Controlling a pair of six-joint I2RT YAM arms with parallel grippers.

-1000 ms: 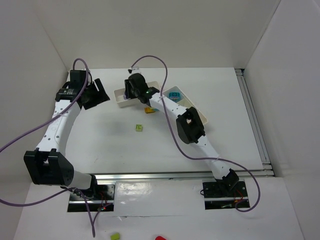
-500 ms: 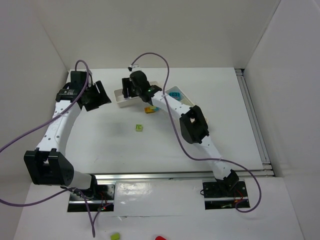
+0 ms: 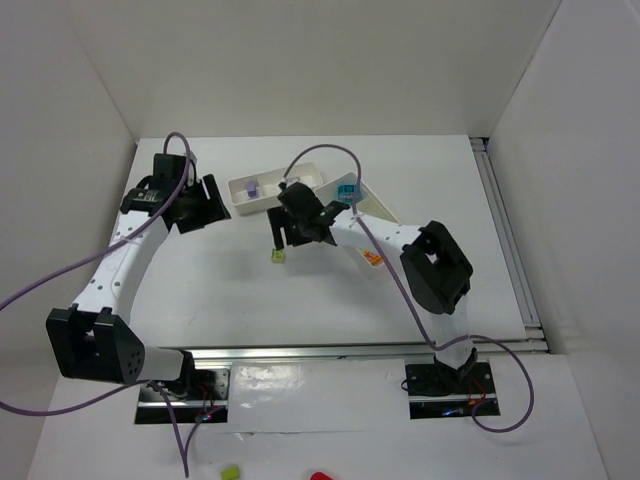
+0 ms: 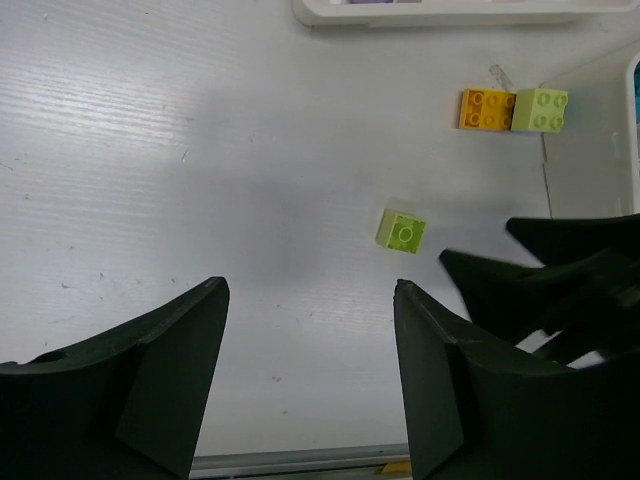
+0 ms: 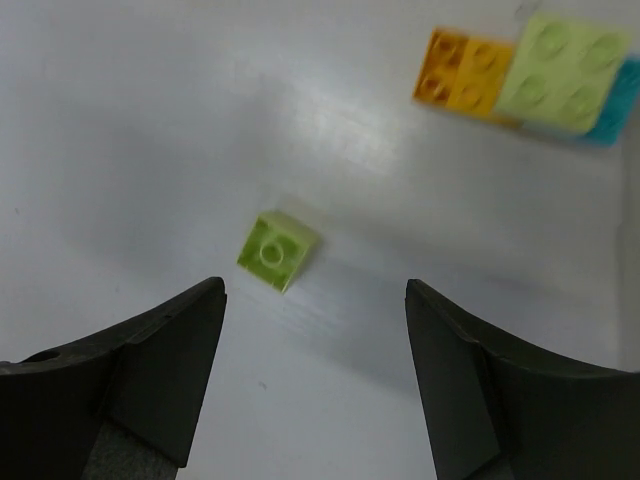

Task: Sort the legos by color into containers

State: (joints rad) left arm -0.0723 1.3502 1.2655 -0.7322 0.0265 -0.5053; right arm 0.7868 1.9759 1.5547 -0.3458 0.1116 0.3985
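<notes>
A small lime-green brick (image 5: 277, 250) with one round stud lies alone on the white desk (image 5: 120, 120), turned askew. Beyond it an orange brick (image 5: 465, 75) with four studs touches a larger lime-green brick (image 5: 565, 70). A purple brick (image 3: 251, 187) sits in one white tray (image 3: 240, 203), and a teal brick (image 3: 347, 190) sits in the second tray (image 3: 370, 198). My right tool (image 5: 312, 290) hangs over the small brick, fingers apart and empty. My left tool (image 4: 310, 290) is also spread, holding nothing.

Trays: 2, the back tray (image 3: 240, 205) and the right tray (image 3: 383, 210). Lime: at least 3, among them a small lime brick (image 4: 402, 230) and a big lime brick (image 4: 540, 109). Orange bricks (image 4: 487, 109): at least 2. Teal bricks (image 3: 346, 190): at least 2. Purple brick (image 3: 252, 186): 1.
</notes>
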